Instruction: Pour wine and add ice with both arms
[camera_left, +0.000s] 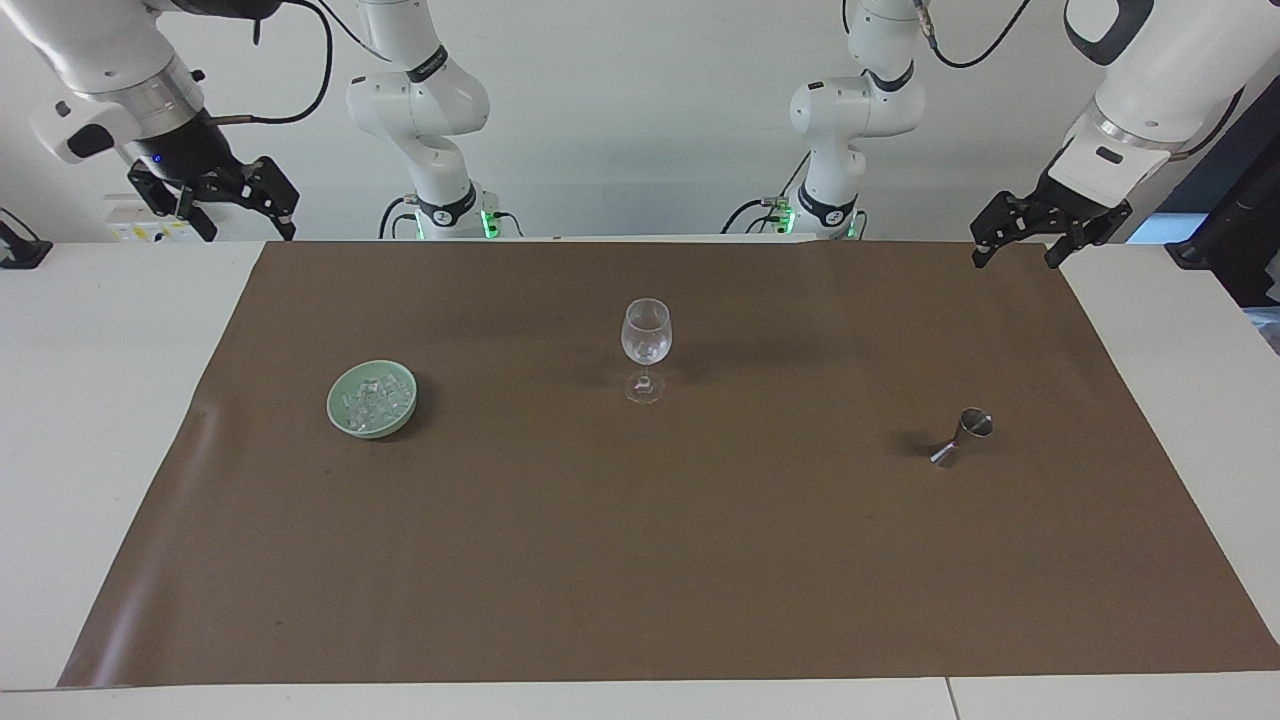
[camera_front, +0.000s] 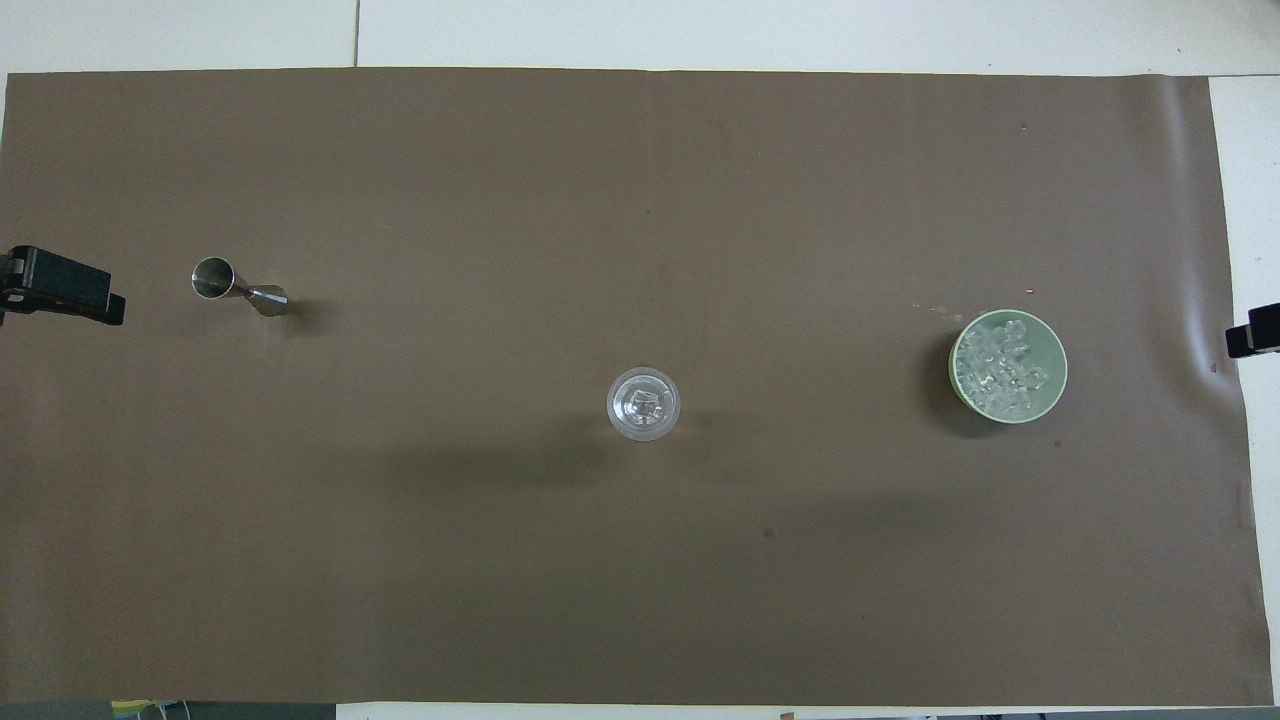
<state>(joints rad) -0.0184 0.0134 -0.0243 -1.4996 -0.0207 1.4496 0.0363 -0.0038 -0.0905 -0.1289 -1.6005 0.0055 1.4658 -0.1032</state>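
A clear stemmed glass stands mid-mat with a few cubes of ice inside. More ice is heaped in a pale green bowl toward the right arm's end. A steel jigger stands upright toward the left arm's end. My right gripper hangs open and empty, raised over the white table off the mat's corner. My left gripper hangs open and empty over the mat's other robot-side corner. Wine is out of view.
A brown mat covers most of the white table. Only the grippers' ends show in the overhead view, at the mat's two short edges. A few small drops lie on the mat beside the bowl.
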